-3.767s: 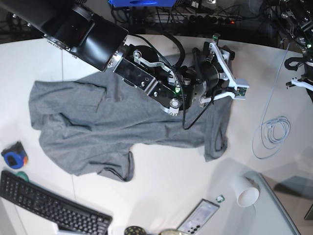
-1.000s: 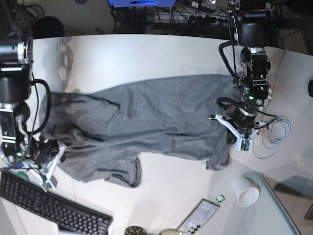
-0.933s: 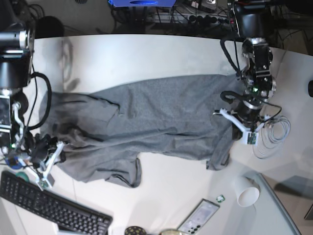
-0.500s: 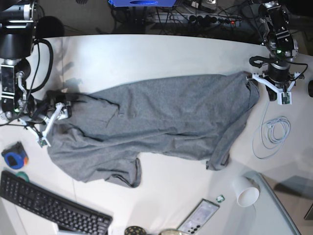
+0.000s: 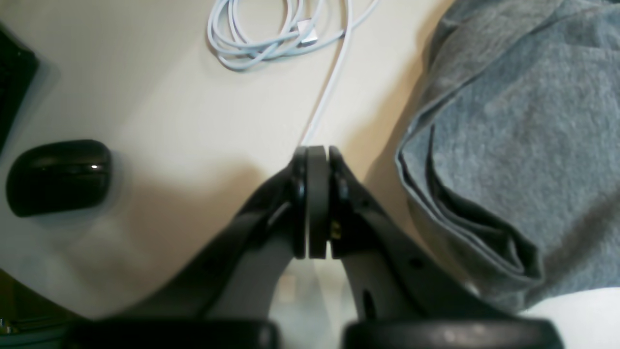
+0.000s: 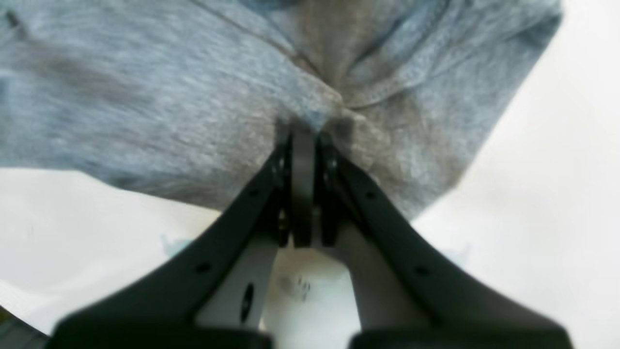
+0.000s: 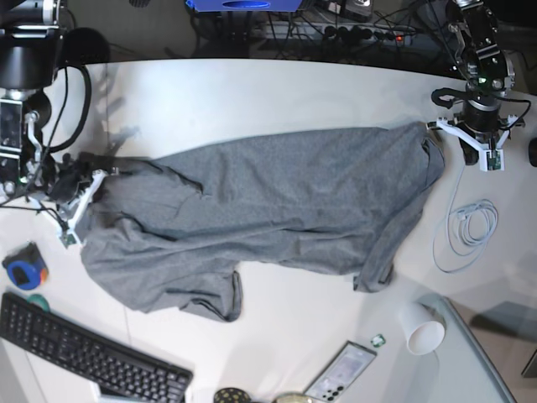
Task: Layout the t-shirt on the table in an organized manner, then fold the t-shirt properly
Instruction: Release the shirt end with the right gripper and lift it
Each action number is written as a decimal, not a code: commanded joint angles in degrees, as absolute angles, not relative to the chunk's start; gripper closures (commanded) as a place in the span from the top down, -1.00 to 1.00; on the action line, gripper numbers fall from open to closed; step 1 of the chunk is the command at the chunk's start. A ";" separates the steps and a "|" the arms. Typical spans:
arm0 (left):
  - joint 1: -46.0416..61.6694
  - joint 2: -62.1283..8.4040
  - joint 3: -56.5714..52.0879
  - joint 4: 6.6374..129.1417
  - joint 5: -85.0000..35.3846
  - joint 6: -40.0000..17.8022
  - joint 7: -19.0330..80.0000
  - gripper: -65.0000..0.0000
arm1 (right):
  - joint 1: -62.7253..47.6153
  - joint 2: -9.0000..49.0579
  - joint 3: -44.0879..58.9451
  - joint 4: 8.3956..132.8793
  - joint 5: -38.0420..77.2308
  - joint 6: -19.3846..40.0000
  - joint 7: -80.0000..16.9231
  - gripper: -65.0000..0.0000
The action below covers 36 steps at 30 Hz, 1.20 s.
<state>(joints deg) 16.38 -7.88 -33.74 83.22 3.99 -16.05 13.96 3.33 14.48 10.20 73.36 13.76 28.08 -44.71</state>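
Grey t-shirt (image 7: 260,210) spread crumpled across the middle of the white surface (image 7: 252,92), long axis left to right, wrinkled, lower hem bunched at lower centre, one corner hanging down at lower right. Right gripper (image 7: 71,197) at left edge of base view, fingers (image 6: 302,160) pressed fully together and pinching a bunch of shirt fabric at its edge; in the right wrist view cloth gathers into folds right at the tips. Left gripper (image 7: 470,138) at upper right of base view, just beside the shirt's right end; fingers (image 5: 317,160) closed flat against each other, nothing between them, bare surface under the tips, folded shirt edge (image 5: 484,194) to the right in the left wrist view, apart from the tips. White coiled cable (image 7: 470,227) right of the shirt, its strand running up under the left gripper. Black oval item (image 5: 58,177) at left in the left wrist view. Keyboard (image 7: 84,357) at lower left, blue-and-black tape measure (image 7: 23,269) above it. Paper cup (image 7: 419,327) on its side at lower right, phone (image 7: 340,371) at bottom centre.
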 commanded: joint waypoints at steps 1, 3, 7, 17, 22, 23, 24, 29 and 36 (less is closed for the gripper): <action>16.13 -8.66 -34.07 84.44 3.56 -15.60 12.62 -1.00 | 3.21 15.16 11.30 77.49 14.02 28.53 -45.14 -1.00; 16.13 -8.57 -33.80 84.53 3.56 -15.60 12.62 -1.00 | 1.10 14.81 12.53 83.03 14.02 30.55 -48.04 -1.00; 16.13 -8.22 -33.54 84.62 3.56 -15.60 12.62 -1.00 | -3.12 14.73 15.43 91.56 14.02 37.05 -56.13 -1.00; 15.87 -7.16 -33.54 84.62 3.56 -15.60 12.62 -1.00 | -15.87 14.73 17.54 102.90 14.02 40.00 -61.23 -1.00; 15.69 -7.43 -33.54 84.62 3.56 -15.60 12.62 -1.00 | -15.25 14.73 12.79 96.31 13.85 40.00 -61.14 -0.78; 15.60 -7.43 -33.63 84.79 3.56 -15.60 12.62 -1.00 | -14.99 14.73 12.44 95.96 13.85 40.00 -61.32 -0.66; 15.60 -7.52 -33.63 85.49 3.56 -15.60 12.70 -1.00 | -14.90 14.81 12.44 96.40 13.85 40.00 -61.32 -0.52; 17.63 -7.16 -33.63 91.21 3.56 -15.60 12.79 -1.00 | -16.66 15.34 12.09 110.64 13.58 40.00 -61.41 -0.07; 16.66 -6.73 -32.13 87.34 4.00 -15.60 12.70 -1.00 | -4.09 12.62 -6.11 102.90 13.67 40.00 -59.30 0.01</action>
